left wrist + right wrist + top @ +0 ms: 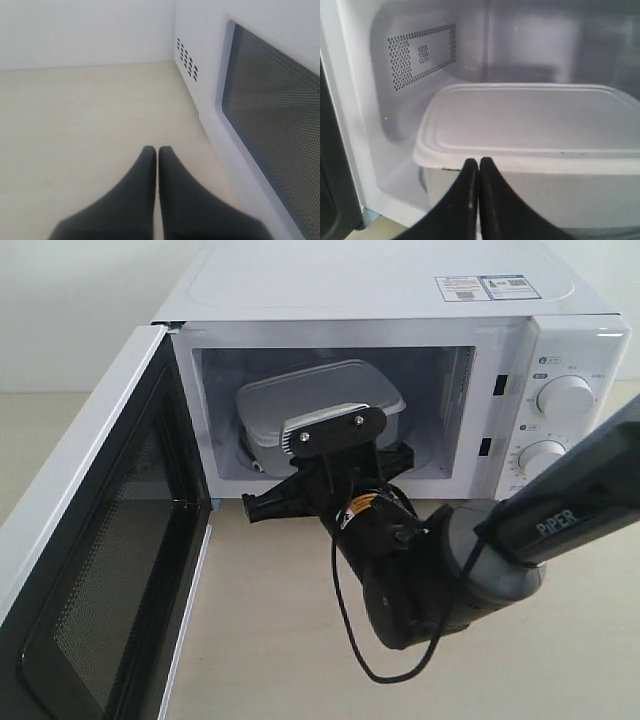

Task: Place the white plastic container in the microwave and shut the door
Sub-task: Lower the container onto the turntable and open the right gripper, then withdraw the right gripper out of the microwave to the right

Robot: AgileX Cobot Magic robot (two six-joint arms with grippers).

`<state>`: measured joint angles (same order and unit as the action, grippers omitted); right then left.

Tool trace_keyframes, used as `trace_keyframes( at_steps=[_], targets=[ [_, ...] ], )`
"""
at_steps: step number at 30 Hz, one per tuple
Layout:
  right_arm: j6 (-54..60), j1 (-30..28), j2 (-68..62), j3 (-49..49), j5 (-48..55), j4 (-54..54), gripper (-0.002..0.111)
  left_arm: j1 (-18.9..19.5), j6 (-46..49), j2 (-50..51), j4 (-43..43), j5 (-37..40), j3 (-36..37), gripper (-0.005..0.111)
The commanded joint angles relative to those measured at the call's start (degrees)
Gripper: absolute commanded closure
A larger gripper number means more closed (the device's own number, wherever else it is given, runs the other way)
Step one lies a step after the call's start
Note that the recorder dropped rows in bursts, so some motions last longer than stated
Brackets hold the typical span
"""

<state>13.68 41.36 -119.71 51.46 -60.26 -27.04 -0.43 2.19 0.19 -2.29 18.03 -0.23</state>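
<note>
White plastic container (320, 395) sits inside the microwave (380, 280), its front hidden behind the right arm's wrist (330, 435); the door (90, 540) stands open, cut off below. Both the right gripper (479, 167), just before the container's rim, and the left gripper (157, 152) are clenched empty. PIPER (555, 522) marks that arm; stickers (488, 287) are unreadable.

Exterior view brightly, evenly lit; microwave (400, 280) top washed out at upper centre, cavity seen dimmer, greyish. Faint sheen noted on door (110, 570) inner face, lower left. Both wrist views slightly soft; dark fingers (467, 200) blurred, detail lost.
</note>
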Motion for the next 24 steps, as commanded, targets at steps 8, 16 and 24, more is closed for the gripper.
trace_keyframes(
  at_steps=[8, 16, 24],
  targets=[
    [4.95, -4.14, -5.52, 9.86, 6.93, -3.42, 0.108, 0.19, 0.37, -0.19, 0.04, 0.02, 0.23, 0.103],
    [4.9, -5.4, -5.34, 11.97, 9.01, -3.29, 0.108, 0.19, 0.37, -0.19, 0.04, 0.02, 0.23, 0.103],
    [4.91, -3.86, 0.5, 6.39, 13.06, -4.05, 0.108, 0.19, 0.37, -0.19, 0.04, 0.02, 0.23, 0.103]
  ],
)
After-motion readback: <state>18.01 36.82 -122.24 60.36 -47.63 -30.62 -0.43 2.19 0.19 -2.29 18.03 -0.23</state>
